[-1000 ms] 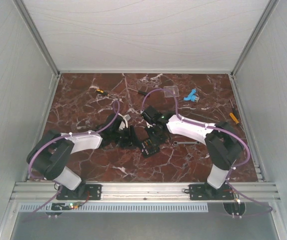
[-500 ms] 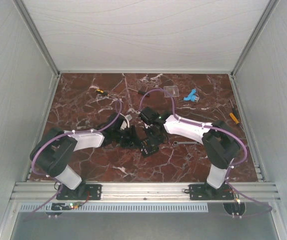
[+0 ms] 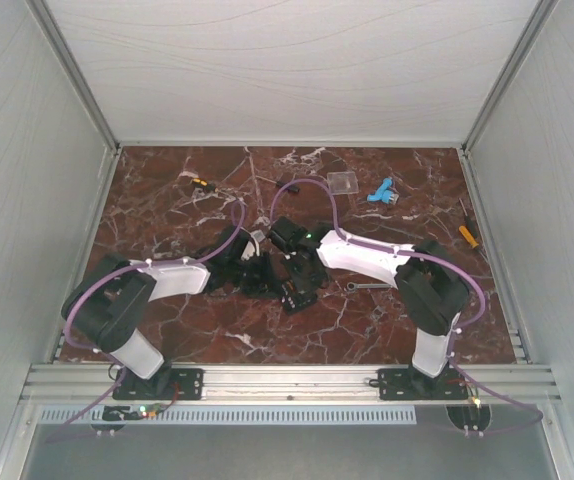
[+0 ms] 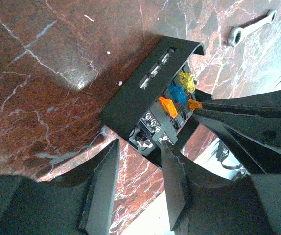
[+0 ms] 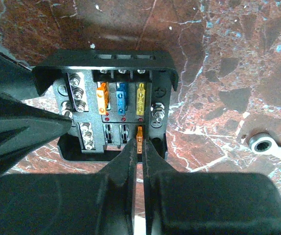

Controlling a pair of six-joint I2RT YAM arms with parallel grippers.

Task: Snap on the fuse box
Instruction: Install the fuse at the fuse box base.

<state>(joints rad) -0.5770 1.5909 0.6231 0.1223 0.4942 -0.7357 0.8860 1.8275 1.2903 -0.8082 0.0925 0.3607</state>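
- The right gripper (image 5: 139, 147) is pinching a small orange fuse (image 5: 139, 136). Its fingers are shut tight on the blade, and the fuse is poking out just past the tips.
- That fuse is sitting at the mouth of a lower-row slot in the fuse box (image 5: 112, 122). The box is lying face-up on the table (image 5: 219, 58), right at the right fingertips. Whether the fuse is fully home cannot be told.
- So the step in hand looks like loading fuses. Three seated fuses (image 5: 122, 97), orange, blue and yellow, are standing in the upper row just beyond the tips.
- The left gripper (image 4: 139, 143) is straddling the box's near corner with its fingers (image 4: 172, 171) part-way apart. One is touching the face by the screw terminals, and the other is just outside the wall. Whether they are clamping the box or only bracing it cannot be told.
- The next move is calling for a straight push into the slot while the box is steadied. A clean release should follow, one that does not drag the fuse back out.
- In the way, a left fingertip is reaching over the terminal column just left of the right fingers. The two grippers are working very close, so any sideways drift risks a bump.
- A wrench (image 5: 265, 144) is lying to the right of the right fingers, apart from the box.
- A clear square plate (image 3: 343, 182) and a blue part (image 3: 381, 191) are lying well beyond both grippers. The plate is possibly the cover waiting to be snapped on.
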